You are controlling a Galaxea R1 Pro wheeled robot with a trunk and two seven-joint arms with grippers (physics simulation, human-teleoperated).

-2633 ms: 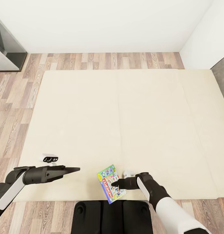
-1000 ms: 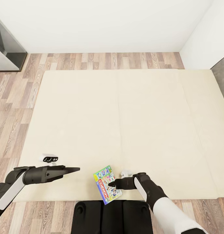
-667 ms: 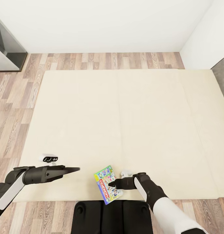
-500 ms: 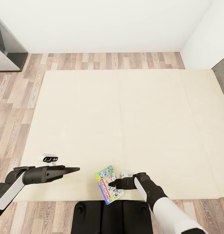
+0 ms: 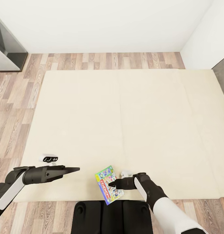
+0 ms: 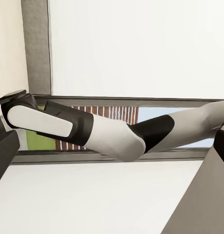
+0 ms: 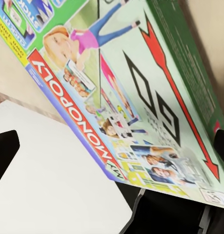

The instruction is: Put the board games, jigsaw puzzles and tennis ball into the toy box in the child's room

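1 board game (image 5: 109, 184) on bed (image 5: 125, 123), right pincer (image 5: 112, 184) over it; left pincer (image 5: 74, 169) pressed together.

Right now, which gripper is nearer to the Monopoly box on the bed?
Right. The right gripper is at the Monopoly box, over its printed top near the bed's front edge. The left gripper hangs above the mattress, well off to the box's left.

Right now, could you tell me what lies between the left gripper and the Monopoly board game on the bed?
In the head view, just bare cream mattress of the bed separates the left gripper from the Monopoly board game.
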